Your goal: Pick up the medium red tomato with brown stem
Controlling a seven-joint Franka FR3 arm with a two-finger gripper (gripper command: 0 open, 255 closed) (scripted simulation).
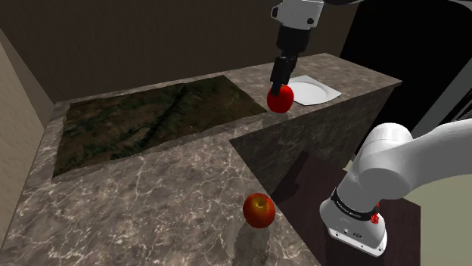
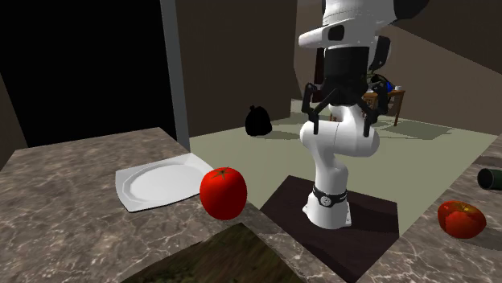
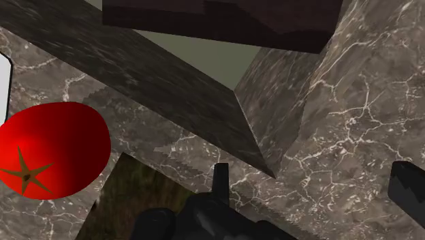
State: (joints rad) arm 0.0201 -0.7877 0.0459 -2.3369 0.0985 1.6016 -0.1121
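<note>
Round glossy red tomato [image 3: 51, 160] with a brown star-shaped stem lies just beside the black claw [image 1: 281, 81]. The claw's fingers stand wide apart, holding nothing.

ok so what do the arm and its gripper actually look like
The arm is glossy white, with rounded, tube-like links and dark joints. A black band with a small red mark rings its foot. The gripper is all black: a boxy body ending in two slim fingers.
</note>
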